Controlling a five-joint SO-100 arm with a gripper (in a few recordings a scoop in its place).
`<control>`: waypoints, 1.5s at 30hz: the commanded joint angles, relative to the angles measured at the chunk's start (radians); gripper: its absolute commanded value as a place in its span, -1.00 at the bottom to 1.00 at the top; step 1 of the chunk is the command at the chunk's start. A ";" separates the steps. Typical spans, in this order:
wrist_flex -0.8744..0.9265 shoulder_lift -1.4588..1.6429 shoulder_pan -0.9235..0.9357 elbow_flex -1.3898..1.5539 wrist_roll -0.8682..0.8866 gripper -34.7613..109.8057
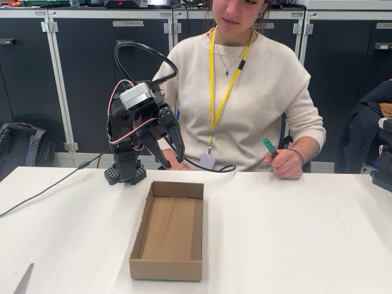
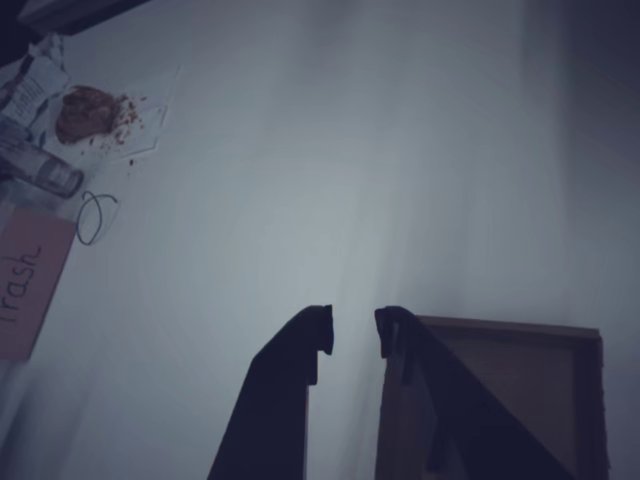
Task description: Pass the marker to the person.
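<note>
Holding nothing, my claw (image 1: pixel 172 149) hangs with its tips parted by a narrow gap, above the tabletop (image 1: pixel 294 226) just behind the far end of the cardboard box (image 1: pixel 168 229). In the wrist view the same gap shows between my two dark fingers (image 2: pixel 300 350), with nothing in it.

The marker (image 1: pixel 270 147) is in the hand (image 1: pixel 285 162) of the person (image 1: pixel 245 92), at the right of the fixed view, well apart from me. So I judge the handover is done already.

What can go wrong now is small, I think. If I swing toward the person, my claw may strike the hand or knock the marker out of it. If I come down carelessly, my tips may catch the rim of the box. The black cable (image 1: pixel 211 166) lies near my base and could pull tight.

The marker stands tilted, its long axis leaning up and to the left in the fixed view. Its green cap points upward; the lower end is hidden inside the fingers.
</note>
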 commanded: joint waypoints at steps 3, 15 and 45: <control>-0.021 0.084 0.005 -0.005 0.003 -0.41; -0.017 0.092 -0.002 0.002 0.006 -0.42; -0.015 0.098 0.006 0.021 0.000 -0.41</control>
